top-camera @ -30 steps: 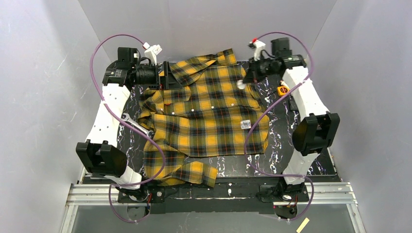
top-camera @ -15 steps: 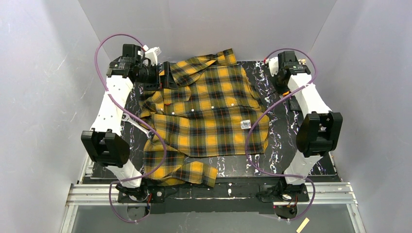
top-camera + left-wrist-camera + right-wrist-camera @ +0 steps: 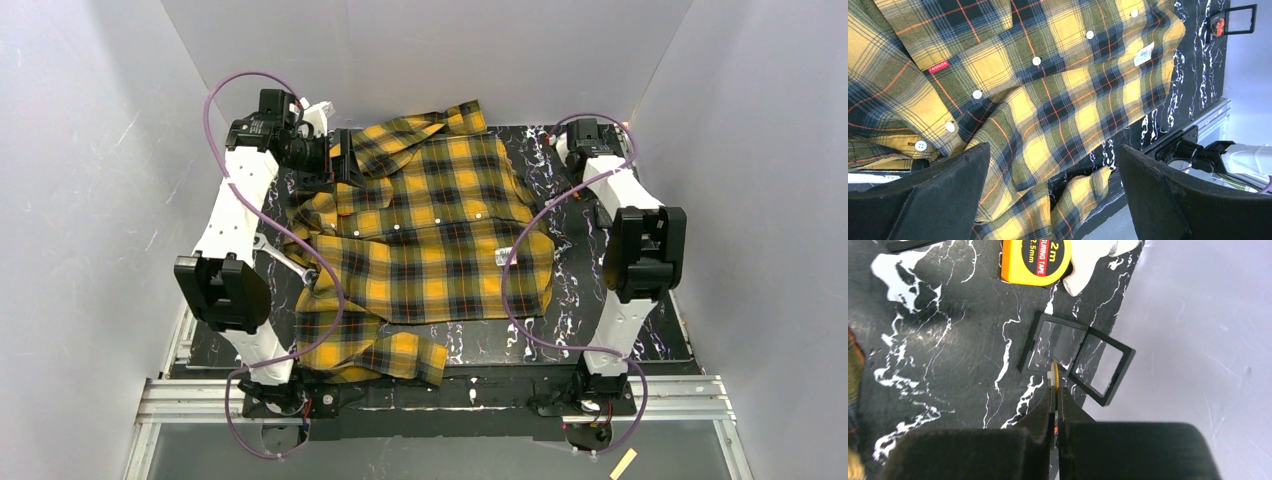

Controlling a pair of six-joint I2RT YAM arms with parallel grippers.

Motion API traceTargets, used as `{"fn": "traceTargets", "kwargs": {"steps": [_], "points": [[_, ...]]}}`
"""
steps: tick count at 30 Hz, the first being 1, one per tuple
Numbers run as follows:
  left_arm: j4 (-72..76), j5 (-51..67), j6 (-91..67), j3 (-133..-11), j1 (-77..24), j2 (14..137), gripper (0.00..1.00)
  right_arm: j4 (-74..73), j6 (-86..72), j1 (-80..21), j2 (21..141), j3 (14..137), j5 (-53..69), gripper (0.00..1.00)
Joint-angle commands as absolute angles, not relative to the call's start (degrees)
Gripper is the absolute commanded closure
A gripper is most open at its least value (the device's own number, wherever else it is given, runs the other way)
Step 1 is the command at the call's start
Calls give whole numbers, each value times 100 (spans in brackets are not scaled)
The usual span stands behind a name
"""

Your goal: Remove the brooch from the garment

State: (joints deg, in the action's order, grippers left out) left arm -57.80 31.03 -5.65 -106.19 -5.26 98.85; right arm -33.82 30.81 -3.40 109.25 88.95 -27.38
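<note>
The garment (image 3: pixel 430 230), a yellow-and-black plaid shirt, lies spread on the black marbled table and fills the left wrist view (image 3: pixel 1048 100). My right gripper (image 3: pixel 1054 390) is shut on the brooch (image 3: pixel 1053 376), seen edge-on as a small white piece with a thin gold pin. It holds the brooch just above an open black case with clear panels (image 3: pixel 1075 357). In the top view only the right wrist (image 3: pixel 583 132) shows, at the table's far right. My left gripper (image 3: pixel 335 165) is open and empty at the shirt's far left shoulder, its jaws wide apart in the left wrist view (image 3: pixel 1053 147).
An orange tape measure (image 3: pixel 1037 260) and a white object (image 3: pixel 1083 275) lie beyond the case. A wrench (image 3: pixel 280 255) lies by the shirt's left edge. The shirt carries a white label (image 3: pixel 505 256) and a red label (image 3: pixel 938 66). Grey walls close in the table.
My right gripper has moved from the shirt's far right shoulder out to the table's far right corner, carrying the brooch off the shirt. The left arm shifted only slightly.
</note>
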Motion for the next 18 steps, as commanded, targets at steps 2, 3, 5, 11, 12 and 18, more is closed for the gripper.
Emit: {"fn": "traceTargets", "kwargs": {"steps": [2, 3, 5, 11, 12, 18], "points": [[-6178, 3028, -377, -11005, -510, 9979, 2, -2903, 3217, -199, 11205, 9131, -2992, 99], [-6205, 3020, -356, -11038, -510, 9998, 2, -2845, 3238, -179, 11248, 9122, -3027, 99], [-6260, 2991, -330, -11063, -512, 10028, 2, -2753, 3256, -117, 11320, 9124, -3099, 99], [-6352, 2972, -251, -11111, -510, 10134, 2, -2564, 3336, 151, 11399, 8982, -3173, 99], [-6359, 2975, -251, -11136, -510, 10171, 2, -2547, 3332, 176, 11399, 8964, -3171, 99], [-6398, 3048, -233, -11353, -511, 10330, 2, -2324, 3375, 308, 11431, 8669, -3216, 99]]}}
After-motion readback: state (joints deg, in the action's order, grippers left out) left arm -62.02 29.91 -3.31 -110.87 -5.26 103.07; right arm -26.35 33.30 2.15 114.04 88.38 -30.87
